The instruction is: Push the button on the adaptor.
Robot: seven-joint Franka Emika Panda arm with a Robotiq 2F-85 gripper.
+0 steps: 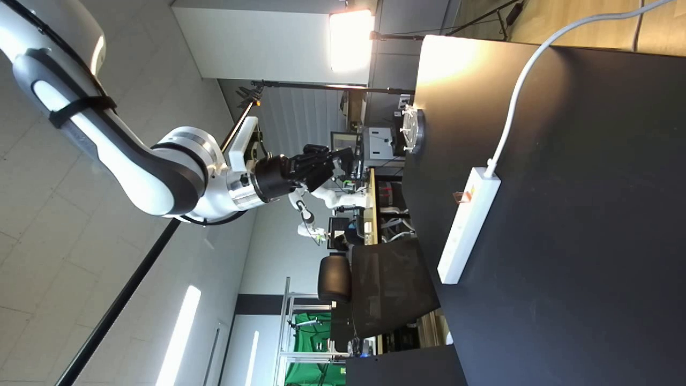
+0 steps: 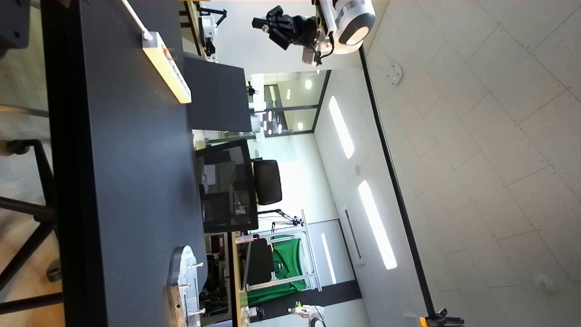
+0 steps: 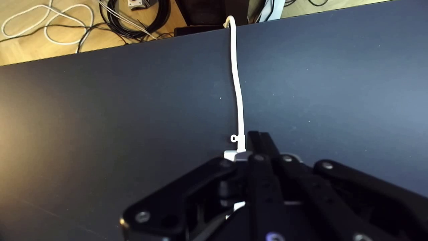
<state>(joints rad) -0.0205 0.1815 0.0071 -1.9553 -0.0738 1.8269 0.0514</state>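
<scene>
The adaptor is a long white power strip (image 1: pixel 467 230) lying on the black table; it also shows in an exterior view (image 2: pixel 167 68). Its orange-red button (image 1: pixel 464 198), with a clear flap standing up by it, is near the cable end and also shows in an exterior view (image 2: pixel 168 53). In the wrist view only a corner of the adaptor (image 3: pixel 230 155) and small bits show; the gripper hides the button. My gripper (image 1: pixel 347 156) is high above the table, apart from the adaptor. Its fingertips are together and empty in the wrist view (image 3: pixel 259 134); it also shows in an exterior view (image 2: pixel 259 23).
A white cable (image 1: pixel 514 99) runs from the adaptor over the edge of the black table (image 1: pixel 579 241). A round clear plate with pegs (image 2: pixel 188 281) stands on the table. A black chair (image 1: pixel 394 284) stands beyond the table. Both exterior views are turned sideways.
</scene>
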